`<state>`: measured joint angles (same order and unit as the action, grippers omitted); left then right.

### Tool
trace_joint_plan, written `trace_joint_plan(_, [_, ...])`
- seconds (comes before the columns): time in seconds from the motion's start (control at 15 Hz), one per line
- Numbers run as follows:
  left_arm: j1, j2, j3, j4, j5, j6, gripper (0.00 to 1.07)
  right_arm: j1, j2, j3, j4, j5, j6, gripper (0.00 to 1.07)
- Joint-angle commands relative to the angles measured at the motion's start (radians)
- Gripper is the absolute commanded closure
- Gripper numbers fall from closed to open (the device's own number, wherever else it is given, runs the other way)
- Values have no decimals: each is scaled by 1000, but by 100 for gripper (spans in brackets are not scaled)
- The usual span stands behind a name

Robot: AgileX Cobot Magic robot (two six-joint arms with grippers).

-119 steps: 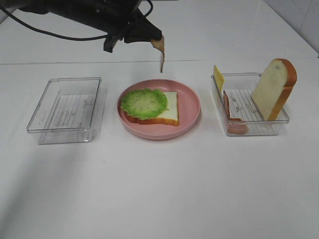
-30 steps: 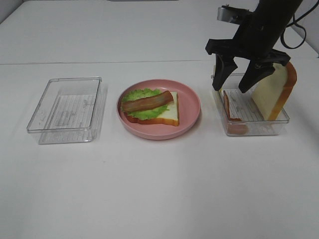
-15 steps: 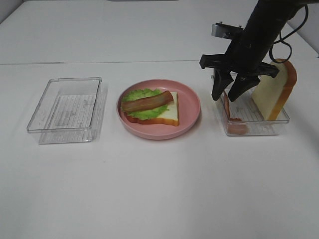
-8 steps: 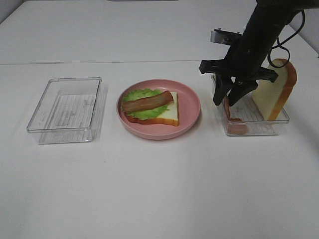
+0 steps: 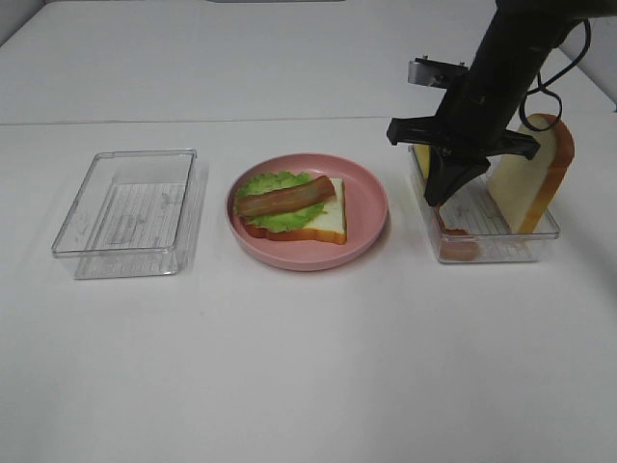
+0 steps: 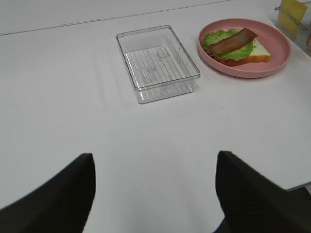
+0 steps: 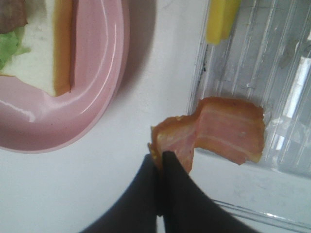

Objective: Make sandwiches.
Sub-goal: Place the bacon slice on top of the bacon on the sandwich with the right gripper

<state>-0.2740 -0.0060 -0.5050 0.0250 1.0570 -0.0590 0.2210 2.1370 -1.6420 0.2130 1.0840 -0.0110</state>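
In the right-hand clear tray, we see our right gripper closed to a tight pinch on the curled edge of the ham slice. A second ago its jaws stood apart above that slice. The half-built sandwich lies on the pink plate, well to the left of that gripper. Only the right wrist view shows the pinch itself; from the high view the fingers hide it. Our left gripper hangs wide apart, holding nothing.

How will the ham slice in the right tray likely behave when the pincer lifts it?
Probably floppy: the ham slice folds where the right pincer pinches its edge. It looks thin, so likely light, and may dangle. Held only by its edge, it might slip.
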Motion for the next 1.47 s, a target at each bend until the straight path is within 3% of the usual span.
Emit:
trace_joint_plan(0.07, [0, -20, 6, 6, -11, 1, 39, 4, -21, -5, -6, 20, 5, 107])
trace_joint_plan(0.4, [0, -20, 6, 6, -11, 1, 39, 4, -153, -5, -1, 12, 4, 107])
trace_joint_plan(0.53, [0, -20, 6, 6, -11, 1, 39, 4, -224, -5, 71, -15, -15, 107])
trace_joint_plan(0.73, [0, -20, 6, 6, -11, 1, 39, 4, -250, -5, 311, -65, -117, 107])
trace_joint_plan(0.8, [0, -20, 6, 6, -11, 1, 39, 4, -221, -5, 480, -79, -215, 107])
trace_joint_plan(1.13, [0, -20, 6, 6, -11, 1, 39, 5, -101, -5, 901, -83, -407, 107])
trace_joint_plan(1.47, [0, -20, 6, 6, -11, 1, 39, 62, 21, -5, 1053, -100, -482, 107])
